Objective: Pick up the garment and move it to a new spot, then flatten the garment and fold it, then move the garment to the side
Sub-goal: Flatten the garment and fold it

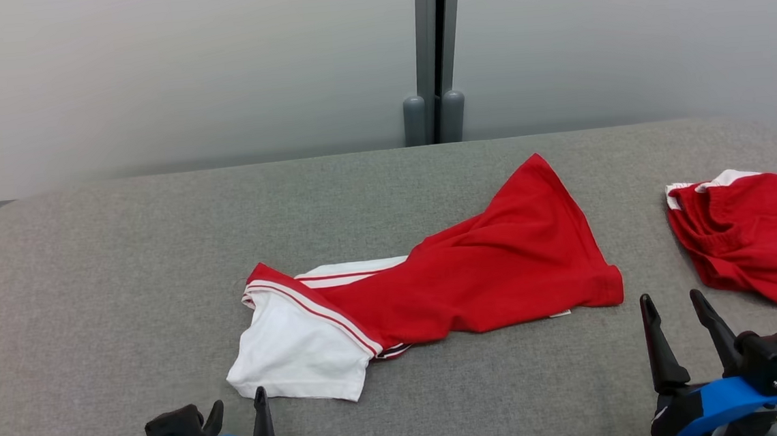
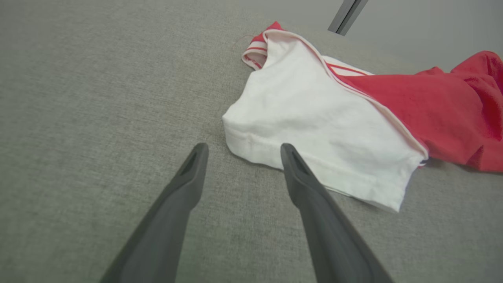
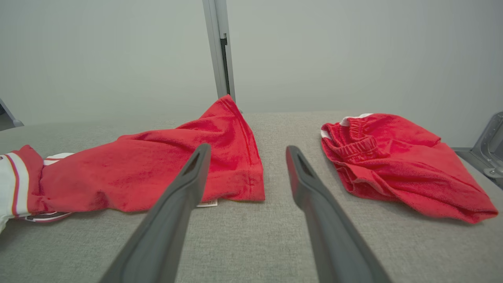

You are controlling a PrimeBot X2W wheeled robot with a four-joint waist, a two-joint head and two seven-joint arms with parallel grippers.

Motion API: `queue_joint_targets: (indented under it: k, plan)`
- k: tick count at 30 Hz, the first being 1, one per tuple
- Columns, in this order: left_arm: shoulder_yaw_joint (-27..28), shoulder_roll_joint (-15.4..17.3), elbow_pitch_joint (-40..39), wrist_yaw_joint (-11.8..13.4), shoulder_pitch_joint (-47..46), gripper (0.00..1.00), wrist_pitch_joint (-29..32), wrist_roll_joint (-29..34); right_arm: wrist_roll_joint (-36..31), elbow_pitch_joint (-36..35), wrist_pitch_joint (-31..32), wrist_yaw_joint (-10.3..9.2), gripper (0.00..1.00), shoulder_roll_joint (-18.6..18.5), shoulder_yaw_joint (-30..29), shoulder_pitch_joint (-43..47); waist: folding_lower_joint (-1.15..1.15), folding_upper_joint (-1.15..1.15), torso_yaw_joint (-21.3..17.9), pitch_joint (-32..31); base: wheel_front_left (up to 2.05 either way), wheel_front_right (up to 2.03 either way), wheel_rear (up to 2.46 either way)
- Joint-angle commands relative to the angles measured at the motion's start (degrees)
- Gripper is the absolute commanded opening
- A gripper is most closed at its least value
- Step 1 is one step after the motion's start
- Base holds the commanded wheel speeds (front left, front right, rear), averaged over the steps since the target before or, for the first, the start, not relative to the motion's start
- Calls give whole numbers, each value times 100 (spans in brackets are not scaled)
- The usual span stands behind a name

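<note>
- Left pincer [image 1: 239, 407]: jaws spread wide, holding nothing. It sits low at the near edge, just short of the white hem. In its wrist view one finger tip overlaps that hem; I cannot tell whether it touches.
- Right pincer [image 1: 673, 302]: also wide and empty, with bare cloth surface between its fingers. It points at the gap between the two red pieces and touches neither.
- Garment [image 1: 474, 273]: a red and white shirt lying crumpled mid-counter, with the white part toward my left and the red body twisted and bunched toward the right.
- Red shorts [image 1: 752, 240]: heaped loosely at the far right, apart from the shirt.
- Counter [image 1: 92, 280]: grey and fabric-covered, with a pale wall behind.
- Progress, my read: nothing is lifted, flattened or folded. I take the shirt as the target. The pickup, spreading, folding and moving aside all remain.
</note>
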Motion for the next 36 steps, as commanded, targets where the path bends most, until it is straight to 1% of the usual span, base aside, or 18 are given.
queue_joint_targets:
  k: [1, 7, 10, 14, 18, 19, 20, 21, 26, 28, 31, 36]
  plan:
    - [50, 14, 106, -55, -203, 100, 28, -32, -37, -23, 10, 1, 100, -14, 6, -54, 0, 0, -32, 50, 0, 0, 0]
    - [123, -39, 709, -242, -614, 100, 66, -233, -69, -28, 26, 1, 100, -14, 3, -162, 0, 0, -184, 262, 0, 0, 0]
    - [139, -49, 1007, -226, -778, 100, 18, -249, -94, -13, 21, 1, 100, -13, -3, -192, 0, 0, -241, 317, 0, 0, 0]
    - [208, -71, 1388, -271, -917, 100, -57, -331, -99, -11, 10, 1, 100, -13, -31, -233, 0, 0, -283, 354, 0, 0, 0]
    - [116, -115, 1681, -381, -1022, 100, -101, -305, -107, -2, -1, 1, 100, -13, -57, -242, 0, 0, -283, 367, 0, 0, 0]
    - [67, -135, 1742, -416, -1038, 73, -105, -284, -107, 1, -2, 1, 100, -13, -65, -239, 0, 0, -276, 366, 0, 0, 0]
    - [32, -154, 1799, -456, -1062, 22, -109, -269, -106, 6, -1, 1, 100, -13, -68, -240, 0, 0, -268, 365, 0, 0, 0]
    - [13, -178, 1832, -484, -1078, 0, -125, -259, -100, 11, 2, 1, 100, -13, -69, -245, 0, 0, -260, 367, 0, 0, 0]
    - [-66, -200, 1896, -583, -1188, 0, -326, -220, -136, 68, 80, 1, 100, -14, -64, -276, 0, 0, -192, 372, 0, 0, 0]
    - [-80, -211, 1839, -588, -1218, 0, -422, -194, -175, 146, 204, 1, 100, -14, -128, -339, 0, 0, -151, 380, 0, 0, 0]
    - [-73, -220, 1693, -598, -1225, 0, -547, -182, -229, 394, 520, 1, 100, -13, -281, -550, 0, 0, -82, 400, 0, 0, 0]
    - [-114, -222, 1366, -578, -1200, 0, -637, -99, -630, 942, 1126, 1, 100, -15, -490, -1070, 0, 0, 76, 490, 0, 0, 0]
